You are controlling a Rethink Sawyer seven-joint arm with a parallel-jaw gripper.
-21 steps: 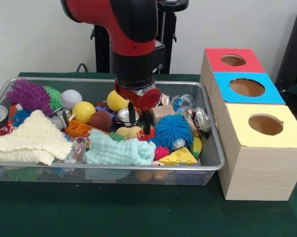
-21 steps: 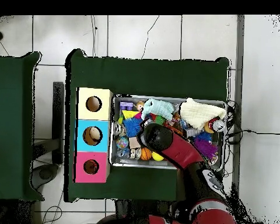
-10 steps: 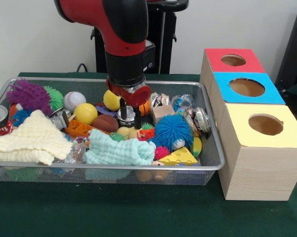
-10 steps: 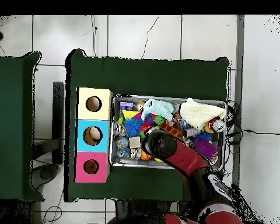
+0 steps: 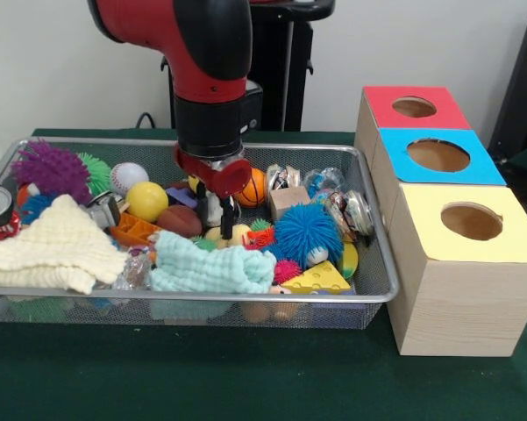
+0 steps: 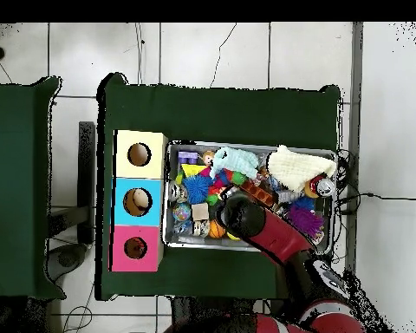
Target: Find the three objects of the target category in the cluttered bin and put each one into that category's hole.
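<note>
Three holes top the boxes at the frame's right: red (image 5: 414, 106), blue (image 5: 438, 155), yellow (image 5: 471, 220). The gripper (image 5: 215, 210) hangs at centre frame inside the wire bin (image 5: 379, 279), jaws parted around a small metal can (image 5: 216, 208), just left of the orange ball (image 5: 253, 187); whether they grip it, I cannot tell.
</note>
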